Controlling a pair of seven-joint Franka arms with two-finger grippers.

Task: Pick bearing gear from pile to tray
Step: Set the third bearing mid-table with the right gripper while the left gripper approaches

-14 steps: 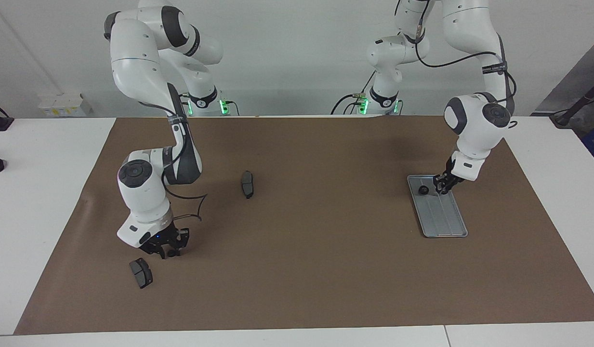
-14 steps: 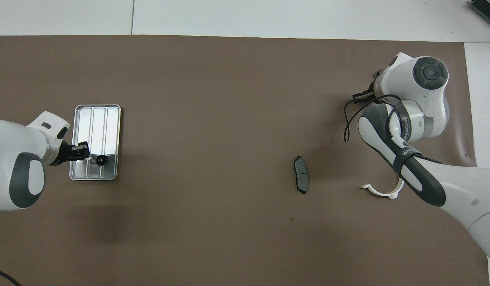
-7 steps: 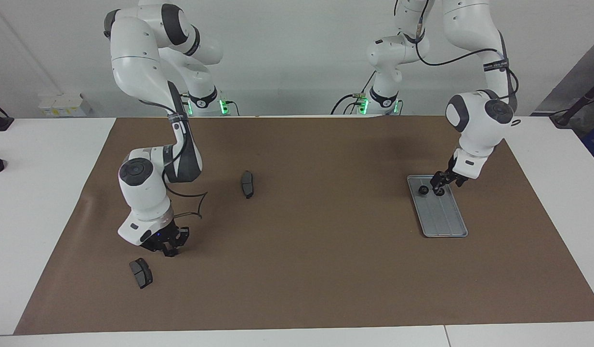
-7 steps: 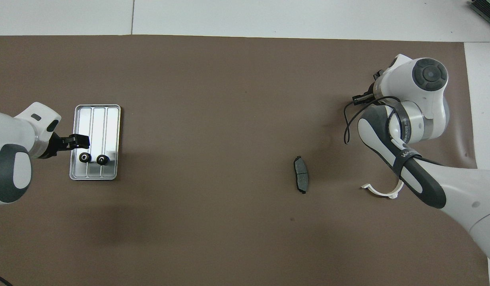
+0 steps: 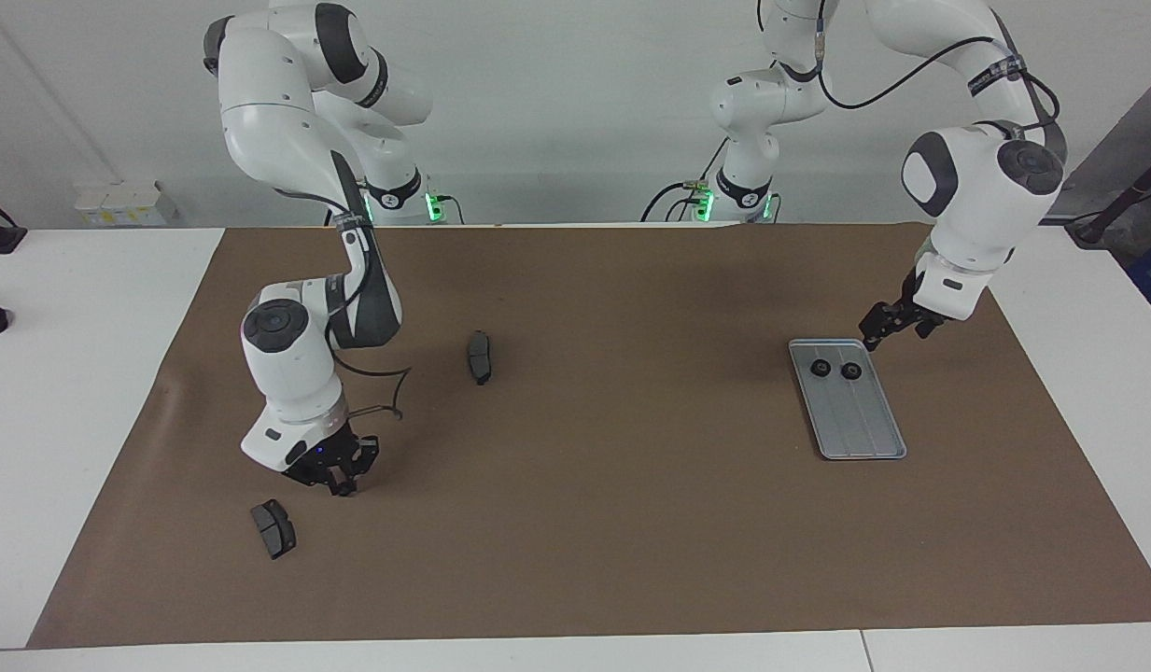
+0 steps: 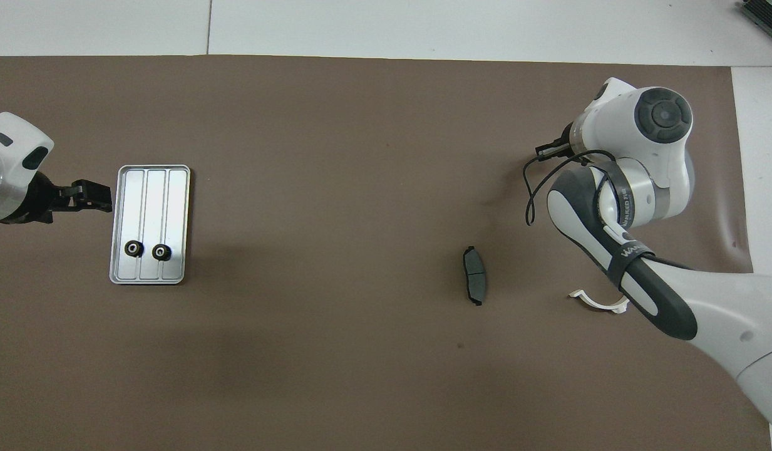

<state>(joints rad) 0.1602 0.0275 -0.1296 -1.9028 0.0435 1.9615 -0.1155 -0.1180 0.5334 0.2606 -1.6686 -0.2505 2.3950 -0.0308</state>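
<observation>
Left claw (image 5: 876, 332) hangs empty beside the tray (image 5: 860, 425), fingers apart, two gears (image 5: 835, 370) lying inside; right claw (image 5: 337, 479), spread unclear, hovers near a brake pad (image 5: 273, 528).

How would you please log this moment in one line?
gears: two in tray | left pincer: empty, by tray | right pincer: above mat

shiny grooved metal tray (image 6: 149, 188); matt brown paper mat (image 6: 335, 156)
</observation>
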